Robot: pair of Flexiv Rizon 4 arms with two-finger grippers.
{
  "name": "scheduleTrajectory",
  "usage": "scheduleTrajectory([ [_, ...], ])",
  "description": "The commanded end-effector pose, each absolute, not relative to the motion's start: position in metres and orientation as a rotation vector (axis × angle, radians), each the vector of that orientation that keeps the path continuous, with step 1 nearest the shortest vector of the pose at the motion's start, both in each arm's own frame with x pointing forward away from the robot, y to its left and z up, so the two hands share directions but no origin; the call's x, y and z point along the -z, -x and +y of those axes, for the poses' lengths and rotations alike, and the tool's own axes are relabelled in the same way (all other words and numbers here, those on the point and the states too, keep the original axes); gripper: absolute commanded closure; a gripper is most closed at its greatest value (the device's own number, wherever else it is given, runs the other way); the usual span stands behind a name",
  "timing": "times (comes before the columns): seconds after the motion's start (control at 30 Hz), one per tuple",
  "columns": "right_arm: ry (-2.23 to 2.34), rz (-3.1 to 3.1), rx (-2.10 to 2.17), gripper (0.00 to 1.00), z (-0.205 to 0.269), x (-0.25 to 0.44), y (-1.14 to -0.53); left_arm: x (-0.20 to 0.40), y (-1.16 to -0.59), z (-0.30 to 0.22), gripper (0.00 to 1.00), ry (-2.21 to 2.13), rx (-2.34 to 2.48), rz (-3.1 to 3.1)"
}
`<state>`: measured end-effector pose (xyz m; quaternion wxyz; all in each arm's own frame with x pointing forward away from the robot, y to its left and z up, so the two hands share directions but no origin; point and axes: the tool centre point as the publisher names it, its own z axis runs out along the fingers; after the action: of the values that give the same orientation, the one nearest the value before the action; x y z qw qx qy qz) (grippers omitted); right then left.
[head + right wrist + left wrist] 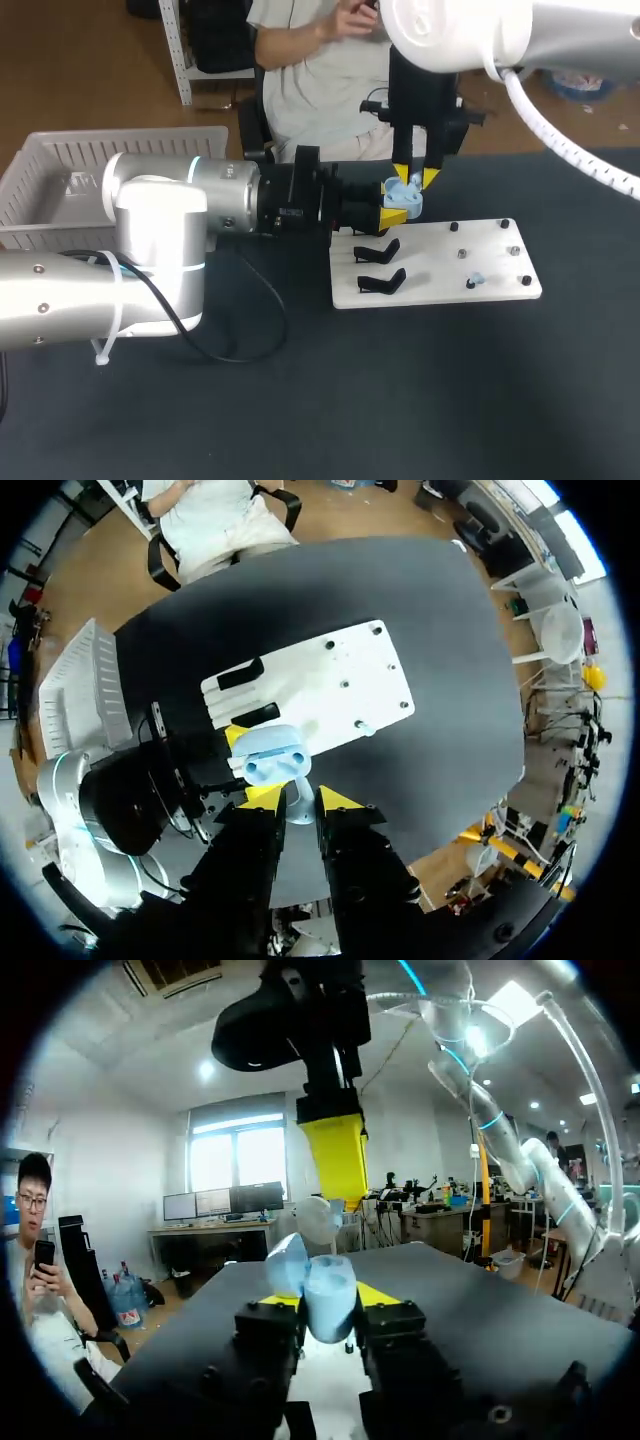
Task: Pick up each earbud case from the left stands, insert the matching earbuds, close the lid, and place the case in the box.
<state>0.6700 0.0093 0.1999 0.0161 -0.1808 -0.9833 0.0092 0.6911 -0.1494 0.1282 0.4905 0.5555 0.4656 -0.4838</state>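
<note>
Left pincer (328, 1303) clamps the open case (272, 757), right pincer (300, 798) pinches an earbud (299, 808) above; off-line, it could miss and drop.

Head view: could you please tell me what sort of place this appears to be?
Probably a robotics lab bench: a left arm and a right arm over a dark table, a white fixture board with black stands, and a slotted white box.
</note>
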Motion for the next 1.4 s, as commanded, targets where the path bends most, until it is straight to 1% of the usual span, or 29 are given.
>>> scheduleTrajectory([
  [0.03, 0.695, -3.038, -0.013, 1.00, 0.007, -0.204, -0.663, -0.128, -0.690, -0.150, 1.00, -1.344, 1.168, 1.130],
  [0.4, 0.917, -2.927, -0.043, 1.00, 0.009, -0.186, -0.663, -0.128, -0.690, -0.150, 1.00, -1.344, 1.168, 1.130],
  [1.4, 0.964, -2.913, -0.059, 1.00, -0.003, -0.179, -0.660, -0.122, -0.675, -0.158, 1.00, -1.339, 1.156, 1.139],
])
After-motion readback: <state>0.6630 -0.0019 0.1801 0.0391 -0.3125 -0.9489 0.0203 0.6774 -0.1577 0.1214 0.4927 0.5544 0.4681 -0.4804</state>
